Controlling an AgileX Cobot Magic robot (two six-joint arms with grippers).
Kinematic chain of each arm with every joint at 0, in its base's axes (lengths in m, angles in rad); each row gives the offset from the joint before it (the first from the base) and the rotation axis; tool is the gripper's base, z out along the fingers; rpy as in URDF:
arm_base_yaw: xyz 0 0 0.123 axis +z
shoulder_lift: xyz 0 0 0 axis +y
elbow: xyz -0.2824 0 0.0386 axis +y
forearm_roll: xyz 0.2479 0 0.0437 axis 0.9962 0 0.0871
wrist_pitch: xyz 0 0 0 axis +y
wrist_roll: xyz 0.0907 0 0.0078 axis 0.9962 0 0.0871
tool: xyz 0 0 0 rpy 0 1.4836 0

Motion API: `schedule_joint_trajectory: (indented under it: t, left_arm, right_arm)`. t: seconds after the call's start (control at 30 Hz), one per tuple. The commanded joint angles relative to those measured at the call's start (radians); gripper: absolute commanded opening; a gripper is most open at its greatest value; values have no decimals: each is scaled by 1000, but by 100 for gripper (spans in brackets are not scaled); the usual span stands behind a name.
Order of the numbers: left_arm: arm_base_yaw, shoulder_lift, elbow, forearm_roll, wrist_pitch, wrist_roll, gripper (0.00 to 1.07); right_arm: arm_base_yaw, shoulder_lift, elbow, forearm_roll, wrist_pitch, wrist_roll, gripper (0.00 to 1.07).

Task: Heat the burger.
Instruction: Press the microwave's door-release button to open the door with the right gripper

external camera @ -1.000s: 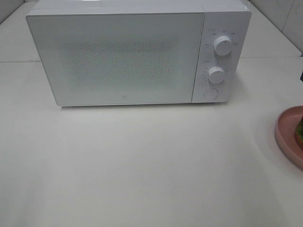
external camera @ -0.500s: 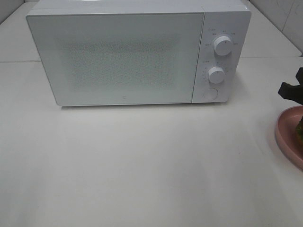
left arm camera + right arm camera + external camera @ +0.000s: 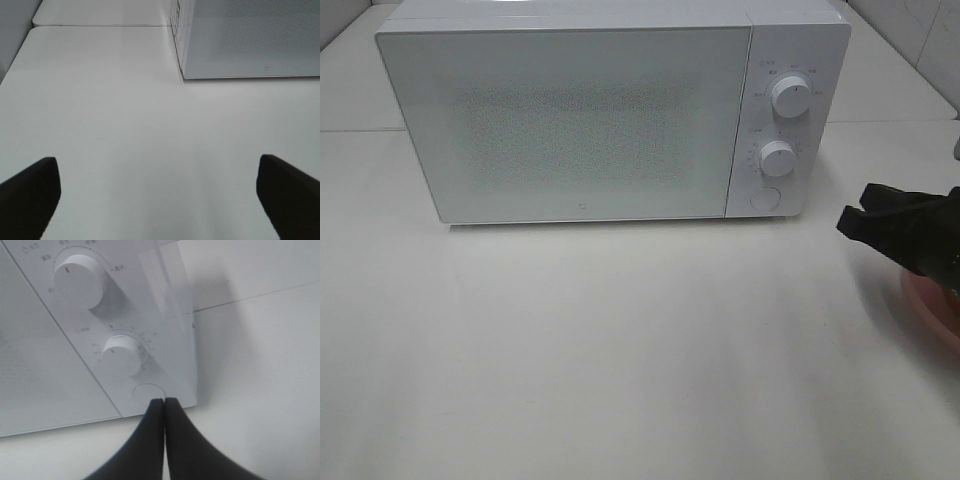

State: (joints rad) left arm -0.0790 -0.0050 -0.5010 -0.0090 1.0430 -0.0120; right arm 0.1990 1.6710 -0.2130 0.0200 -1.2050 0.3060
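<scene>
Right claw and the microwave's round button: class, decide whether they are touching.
Apart. The exterior high view shows a strip of bare table between the shut right claw and the microwave front carrying the round button.

One microwave (image 3: 570,120), two knobs (image 3: 790,96) (image 3: 777,158), one button (image 3: 763,198), one pink plate (image 3: 930,305), two tools (image 3: 157,167) (image 3: 164,401).
</scene>
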Motion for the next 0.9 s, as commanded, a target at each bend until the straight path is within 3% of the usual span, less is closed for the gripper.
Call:
schedule_joint_trajectory:
  t: [0.03,0.1,0.17,0.27,0.47,0.67,0.73,0.9]
  left_arm:
    - [2,-21,3,-11,-9,1,100]
    - [2,-21,3,-11,-9,1,100]
    - [2,-21,3,-11,-9,1,100]
    - [2,-21,3,-11,-9,1,100]
    - [2,-21,3,-11,-9,1,100]
    - [2,-21,3,-11,-9,1,100]
    - [2,-18,3,-11,-9,1,100]
    - [2,-17,3,-11,-9,1,100]
  right_arm:
    - [59,-2,1,52,-52,79,0]
    - [85,-2,4,73,-41,113,0]
    - [179,15,4,145,-25,222,0]
    - [249,42,-1,175,-26,310,0]
    - [352,111,-35,243,-29,444,0]
    - [360,131,-54,246,-26,567,0]
    - [360,162,-90,300,-18,754,0]
    - [360,213,-145,326,12,863,0]
